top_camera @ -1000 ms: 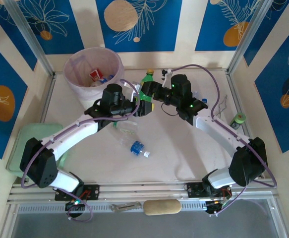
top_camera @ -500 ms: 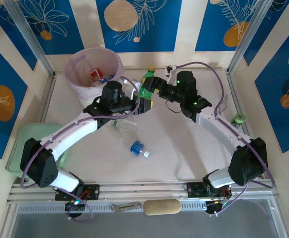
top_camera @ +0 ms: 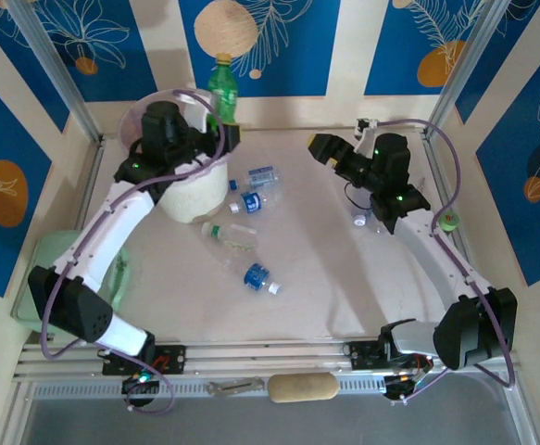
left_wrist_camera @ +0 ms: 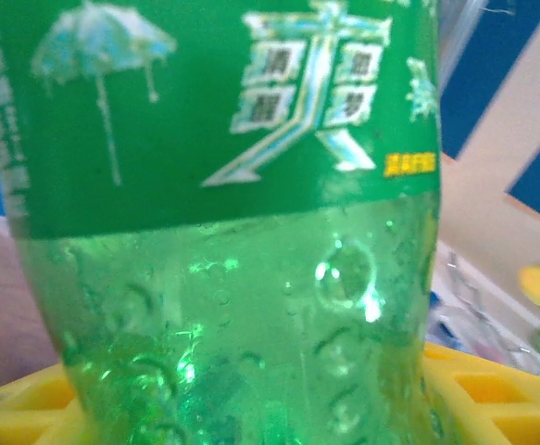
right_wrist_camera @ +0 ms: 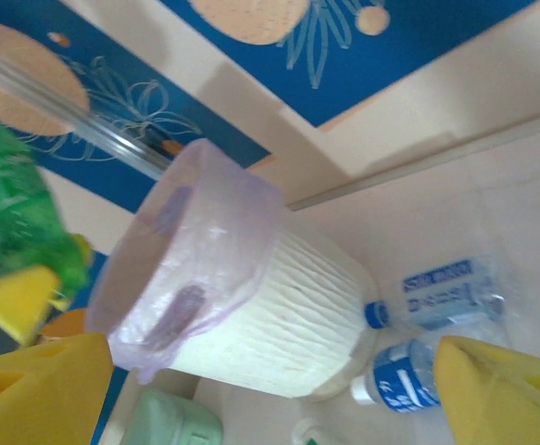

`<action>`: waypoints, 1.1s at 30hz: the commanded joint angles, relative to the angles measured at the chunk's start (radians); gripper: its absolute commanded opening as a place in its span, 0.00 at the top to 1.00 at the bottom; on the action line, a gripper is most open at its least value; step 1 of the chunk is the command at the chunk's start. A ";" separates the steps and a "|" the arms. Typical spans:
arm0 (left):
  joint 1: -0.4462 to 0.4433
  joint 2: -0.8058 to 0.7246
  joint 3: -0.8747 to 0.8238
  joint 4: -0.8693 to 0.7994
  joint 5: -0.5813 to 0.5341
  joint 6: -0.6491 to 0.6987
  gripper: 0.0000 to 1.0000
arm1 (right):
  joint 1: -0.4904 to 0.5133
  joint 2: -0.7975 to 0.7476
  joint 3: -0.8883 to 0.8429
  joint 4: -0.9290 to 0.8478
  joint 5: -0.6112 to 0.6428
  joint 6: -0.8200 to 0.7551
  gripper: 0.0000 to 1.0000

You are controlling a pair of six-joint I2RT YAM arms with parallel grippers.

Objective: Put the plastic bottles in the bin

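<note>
One green plastic bottle [top_camera: 221,90] had passed from the now wide-spread right gripper [top_camera: 322,148] to the left gripper [top_camera: 221,130], which clamped it over the rim of the lilac-lined white bin [top_camera: 195,190] at upper left, seemingly ready to drop.

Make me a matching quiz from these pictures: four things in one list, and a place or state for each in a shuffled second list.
Things:
1. green bottle
2. right gripper
3. tan roll
4. tray

Places or states:
A. lying at the near edge
B. held above the bin
C. open, holding nothing
D. far left, pale green

Pairs: 1-B, 2-C, 3-A, 4-D
</note>
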 commanded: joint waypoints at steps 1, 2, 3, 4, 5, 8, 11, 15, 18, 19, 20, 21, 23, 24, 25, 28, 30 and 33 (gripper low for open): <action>0.084 0.042 0.068 -0.081 -0.090 0.076 0.43 | -0.022 -0.006 -0.055 -0.050 0.021 0.024 0.10; 0.106 0.051 0.080 -0.095 -0.105 0.086 0.43 | -0.027 -0.003 -0.067 -0.054 0.021 0.033 0.09; 0.122 0.059 0.084 -0.101 -0.117 0.091 0.43 | -0.030 0.000 -0.076 -0.056 0.020 0.041 0.09; 0.140 0.067 0.087 -0.105 -0.129 0.096 0.43 | -0.035 0.004 -0.085 -0.056 0.016 0.049 0.10; 0.155 0.077 0.087 -0.108 -0.139 0.098 0.43 | -0.039 0.010 -0.092 -0.057 0.013 0.053 0.10; 0.187 0.105 0.084 -0.121 -0.164 0.097 0.43 | -0.049 0.021 -0.097 -0.063 0.001 0.067 0.10; 0.207 0.126 0.071 -0.123 -0.179 0.087 0.42 | -0.055 0.021 -0.090 -0.069 -0.008 0.063 0.10; 0.222 0.156 0.063 -0.139 -0.186 0.080 0.41 | -0.060 0.014 -0.082 -0.090 0.004 0.046 0.10; 0.226 0.176 0.061 -0.167 -0.192 0.077 0.40 | -0.064 0.008 -0.086 -0.096 0.012 0.043 0.09; 0.227 0.179 0.058 -0.170 -0.193 0.077 0.40 | -0.065 0.006 -0.089 -0.096 0.014 0.043 0.09; 0.228 0.181 0.053 -0.172 -0.193 0.077 0.39 | -0.066 0.007 -0.092 -0.096 0.017 0.045 0.10; 0.227 0.183 0.048 -0.172 -0.191 0.077 0.39 | -0.066 0.008 -0.093 -0.095 0.019 0.046 0.09; 0.227 0.185 0.044 -0.177 -0.190 0.075 0.38 | -0.066 0.014 -0.094 -0.092 0.018 0.051 0.10; 0.228 0.185 0.043 -0.177 -0.191 0.075 0.36 | -0.067 0.016 -0.094 -0.092 0.017 0.051 0.09; 0.228 0.183 0.040 -0.177 -0.189 0.073 0.34 | -0.066 0.019 -0.092 -0.091 0.017 0.052 0.09; 0.227 0.179 0.038 -0.175 -0.178 0.067 0.26 | -0.068 0.024 -0.089 -0.091 0.017 0.051 0.10; 0.227 0.175 0.038 -0.173 -0.170 0.062 0.24 | -0.069 0.026 -0.085 -0.093 0.011 0.044 0.10; 0.228 0.163 0.037 -0.173 -0.164 0.049 0.15 | -0.073 0.032 -0.060 -0.136 0.004 0.011 0.10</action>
